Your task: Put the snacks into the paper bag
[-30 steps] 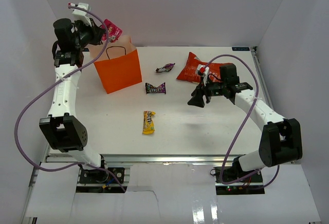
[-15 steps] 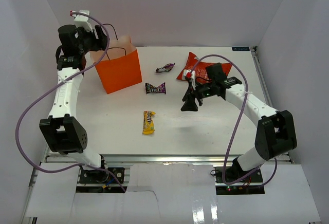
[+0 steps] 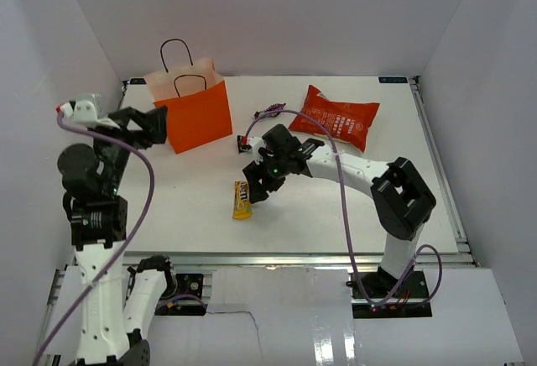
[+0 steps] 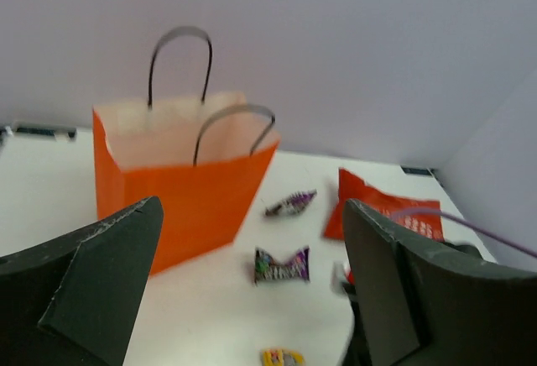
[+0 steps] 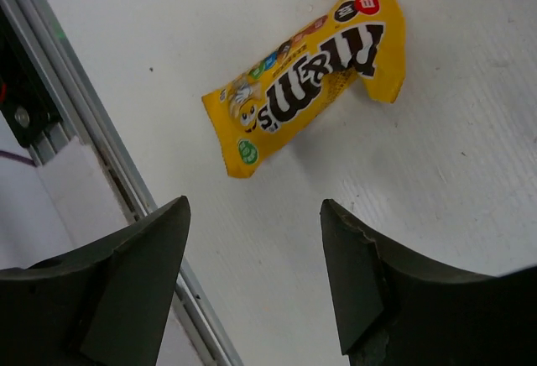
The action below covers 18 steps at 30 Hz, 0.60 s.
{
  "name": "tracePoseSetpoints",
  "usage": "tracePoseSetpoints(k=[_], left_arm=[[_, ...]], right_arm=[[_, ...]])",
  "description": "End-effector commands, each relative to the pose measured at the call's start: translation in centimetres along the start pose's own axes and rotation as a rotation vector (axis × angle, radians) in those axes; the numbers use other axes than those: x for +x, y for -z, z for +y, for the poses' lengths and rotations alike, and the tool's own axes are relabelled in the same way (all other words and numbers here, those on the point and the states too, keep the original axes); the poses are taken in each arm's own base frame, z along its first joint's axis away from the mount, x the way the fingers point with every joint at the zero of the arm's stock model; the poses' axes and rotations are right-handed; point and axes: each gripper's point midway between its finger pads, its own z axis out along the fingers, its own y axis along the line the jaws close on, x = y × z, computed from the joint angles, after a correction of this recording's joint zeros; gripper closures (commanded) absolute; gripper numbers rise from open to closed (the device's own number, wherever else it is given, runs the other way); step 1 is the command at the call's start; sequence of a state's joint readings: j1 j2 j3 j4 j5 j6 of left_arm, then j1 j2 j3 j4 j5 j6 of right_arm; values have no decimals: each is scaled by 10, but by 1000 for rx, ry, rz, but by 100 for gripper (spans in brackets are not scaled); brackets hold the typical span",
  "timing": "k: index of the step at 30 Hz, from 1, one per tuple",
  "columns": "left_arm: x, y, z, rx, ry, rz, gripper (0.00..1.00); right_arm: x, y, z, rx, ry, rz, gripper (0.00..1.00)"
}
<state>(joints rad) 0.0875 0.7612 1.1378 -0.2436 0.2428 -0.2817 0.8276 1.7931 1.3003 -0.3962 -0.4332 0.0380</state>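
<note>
The right gripper (image 5: 254, 215), jaws apart and empty, hangs low over the table (image 3: 336, 190). The yellow M&M's packet (image 5: 302, 76) lies flat just beyond its fingertips, untouched. Overhead, this packet (image 3: 242, 201) sits near the table's middle, well apart from the upright orange paper bag (image 3: 201, 118) at far left. The left gripper (image 4: 252, 205), likewise spread and empty, is raised beside the bag's left side. Overhead, the right arm (image 3: 336, 164) partly hides the dark purple packet (image 3: 252, 142). The left wrist view shows it whole (image 4: 281, 265), with the silver-purple packet (image 4: 291, 203) and red chip bag (image 4: 386, 211) lying farther back.
</note>
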Motion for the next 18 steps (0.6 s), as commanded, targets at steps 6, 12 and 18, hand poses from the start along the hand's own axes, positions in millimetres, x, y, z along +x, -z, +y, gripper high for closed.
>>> tracePoseSetpoints(k=[6,12,18], left_arm=[[164,56,11,-124,478,332,2],[223,76,-4,-76,702,435,2],[269,88,-18,-38,881,587,2]], right_arm=[[-24,-46,6,31,-244,-14,30],[-14,-78,-2,56,-307,23,36],[-2,-80,-15,122,-294,29,61]])
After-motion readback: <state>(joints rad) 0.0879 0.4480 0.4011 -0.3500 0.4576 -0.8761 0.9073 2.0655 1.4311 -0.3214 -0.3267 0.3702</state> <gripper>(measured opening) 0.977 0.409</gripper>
